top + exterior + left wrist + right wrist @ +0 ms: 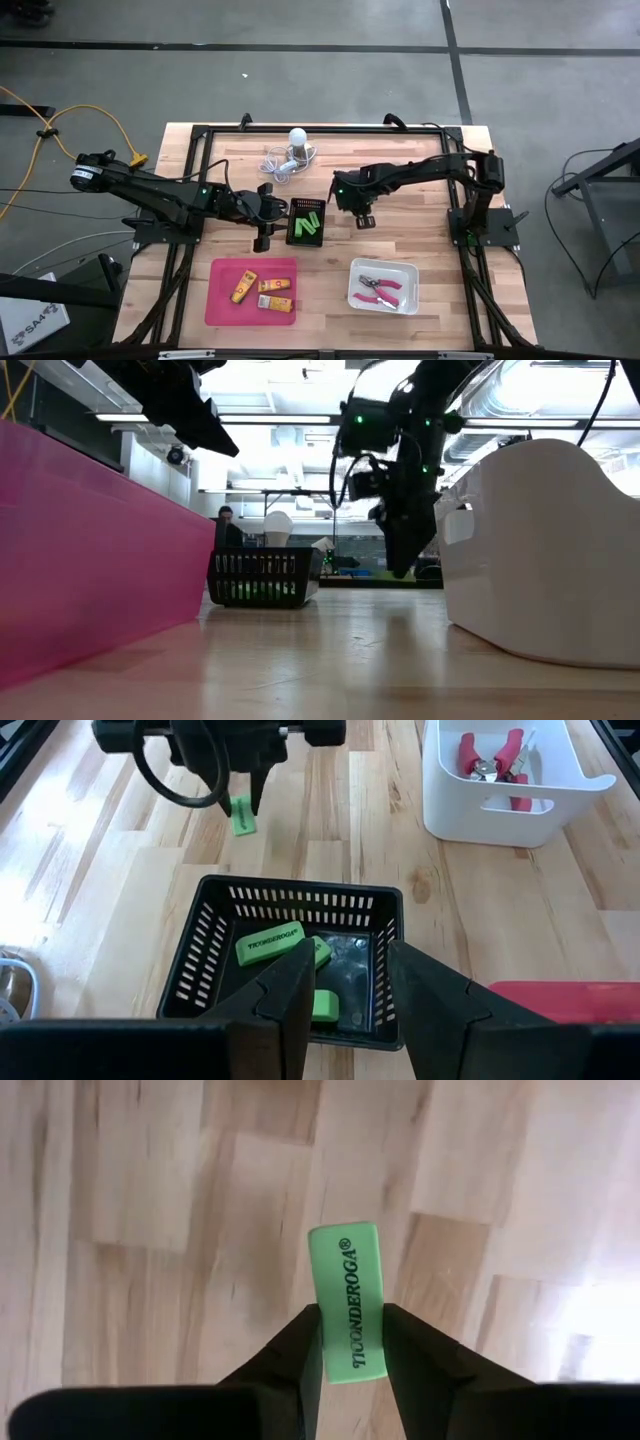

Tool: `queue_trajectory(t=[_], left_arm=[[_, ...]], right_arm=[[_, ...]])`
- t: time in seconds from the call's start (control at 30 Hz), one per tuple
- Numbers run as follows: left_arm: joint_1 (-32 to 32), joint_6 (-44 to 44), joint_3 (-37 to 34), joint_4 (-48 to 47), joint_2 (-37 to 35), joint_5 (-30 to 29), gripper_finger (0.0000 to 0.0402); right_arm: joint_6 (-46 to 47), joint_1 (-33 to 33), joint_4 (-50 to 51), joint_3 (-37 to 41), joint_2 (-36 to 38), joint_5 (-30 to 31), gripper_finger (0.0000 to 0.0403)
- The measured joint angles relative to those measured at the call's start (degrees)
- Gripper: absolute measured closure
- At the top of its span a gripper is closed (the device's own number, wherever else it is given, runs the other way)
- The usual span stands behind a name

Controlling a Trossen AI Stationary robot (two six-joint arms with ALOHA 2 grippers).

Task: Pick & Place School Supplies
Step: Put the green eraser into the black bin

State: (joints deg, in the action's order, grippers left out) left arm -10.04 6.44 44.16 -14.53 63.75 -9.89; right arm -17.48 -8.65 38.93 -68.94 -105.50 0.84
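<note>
Now the right hand [352, 1342] pinches a green Ticonderoga eraser [349, 1295] just right of the black slotted basket [307, 222]; carry it left over the rim, release low. Left hand [345, 985] waits empty, half-open.

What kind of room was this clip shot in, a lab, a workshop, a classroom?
Most likely a robotics lab or workshop. The wooden table stands on a grey concrete floor with a yellow cable trailing across it, and the low view looks into an open hall with exposed ceiling ducts and bright strip lighting.
</note>
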Motion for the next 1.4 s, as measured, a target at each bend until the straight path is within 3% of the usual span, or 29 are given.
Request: queue_trajectory(t=[0.33, 0.53, 0.93, 1.4], left_arm=[[0.0, 0.0, -0.02, 0.13, 0.0, 0.0, 0.0277], [0.0, 0.0, -0.02, 0.11, 0.0, 0.0, 0.0277], [0.0, 0.0, -0.02, 0.01, 0.0, 0.0, 0.0277], [-1.54, 0.0, -0.02, 0.14, -0.02, 0.02, 0.0277]], right_arm=[[1.43, 3.08, -0.54, -5.97, 1.2, 2.31, 0.0312], [2.56, 4.69, -1.05, -9.89, 1.23, 7.05, 0.0312], [4.19, 5.4, -15.71, -10.98, 1.04, -5.49, 0.0312], [6.89, 5.66, -22.05, -10.93, -5.97, -8.46, 0.0312]])
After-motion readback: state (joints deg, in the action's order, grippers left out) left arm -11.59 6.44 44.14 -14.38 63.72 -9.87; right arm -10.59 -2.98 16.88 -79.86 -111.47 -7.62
